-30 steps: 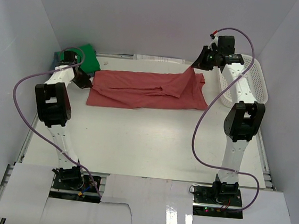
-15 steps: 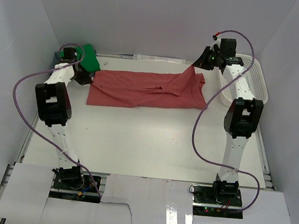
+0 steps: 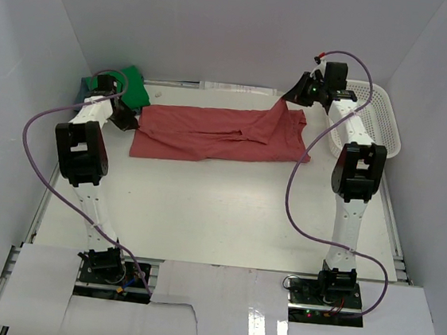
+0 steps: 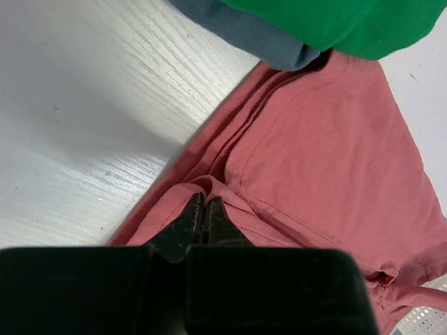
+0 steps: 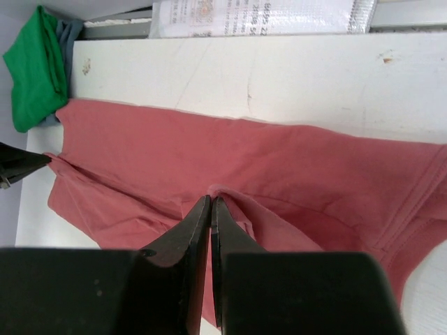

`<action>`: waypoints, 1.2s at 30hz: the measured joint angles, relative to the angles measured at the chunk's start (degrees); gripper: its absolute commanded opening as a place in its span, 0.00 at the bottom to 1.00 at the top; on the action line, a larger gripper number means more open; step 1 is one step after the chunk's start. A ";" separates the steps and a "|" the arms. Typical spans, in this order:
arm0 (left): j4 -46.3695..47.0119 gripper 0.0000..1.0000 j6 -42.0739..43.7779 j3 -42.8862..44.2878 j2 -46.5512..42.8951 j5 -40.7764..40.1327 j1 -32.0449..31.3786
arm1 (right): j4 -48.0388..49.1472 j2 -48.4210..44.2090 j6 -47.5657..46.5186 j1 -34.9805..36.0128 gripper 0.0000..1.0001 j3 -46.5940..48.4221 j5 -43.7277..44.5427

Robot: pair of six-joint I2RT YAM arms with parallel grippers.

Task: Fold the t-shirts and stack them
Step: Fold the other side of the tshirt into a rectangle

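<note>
**Inspection: both arms gripping the brick-red shirt, fold in hand**

We find the brick-red t-shirt (image 3: 219, 135) stretched lengthwise across the far half of the table (image 3: 226, 216), already doubled into a long band with its sleeves tucked inward.

The left gripper (image 4: 203, 206) sits low at the shirt's left end. Its jaws are pressed together on a small ridge of cloth, which puckers up between the tips. The right gripper (image 5: 210, 204) is likewise clamped on a pinch of fabric near the right end. It is held higher, so the cloth rises to it in a tent while the rest lies flat.

We judge the two-ended hold to be deliberate. With both ends pinned, the band can be kept taut and laid down without bunching. The raised right end is being lowered, to be laid down and let go where it is.

The green t-shirt (image 3: 128, 85) lies folded in the far left corner on top of the blue-grey t-shirt (image 4: 244, 31), whose edge shows beneath it. That stack touches the red shirt's left end, close beside the left gripper. The white basket (image 3: 380, 124) stands at the far right, apart from the work.

We assess the task as well along: two shirts stacked, the third part-folded. The risk we note is the thin grip, since a light pinch may slip when the cloth is drawn.
</note>
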 measured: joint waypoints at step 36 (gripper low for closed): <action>2.54 0.91 4.79 -7.45 -19.39 -7.08 -2.95 | -5.16 -21.99 -1.20 -1.18 0.96 -28.74 9.11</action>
